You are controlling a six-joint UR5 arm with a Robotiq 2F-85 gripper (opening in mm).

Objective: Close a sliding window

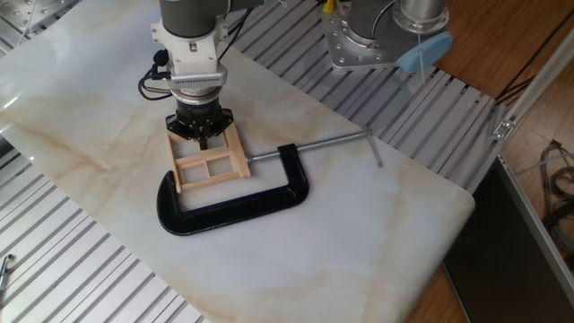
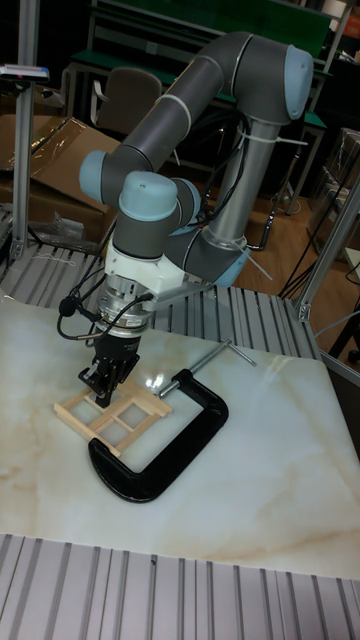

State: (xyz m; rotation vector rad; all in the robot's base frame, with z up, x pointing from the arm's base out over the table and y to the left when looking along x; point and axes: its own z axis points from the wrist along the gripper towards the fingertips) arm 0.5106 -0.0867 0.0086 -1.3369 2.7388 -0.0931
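The sliding window (image 1: 208,163) (image 2: 112,413) is a small flat frame of pale wood slats, lying on the marble tabletop inside the jaw of a black C-clamp. My gripper (image 1: 204,136) (image 2: 100,390) points straight down at the window's far end, its dark fingers touching or just above the slats. The fingers sit close together; I cannot tell whether they pinch a slat. The gripper body hides the window's far edge in the fixed view.
A big black C-clamp (image 1: 235,199) (image 2: 160,455) holds the window, its steel screw (image 1: 323,144) (image 2: 205,362) reaching toward the back right. Ribbed metal rails (image 1: 81,269) border the marble slab (image 1: 359,242). My own base (image 1: 368,36) stands behind.
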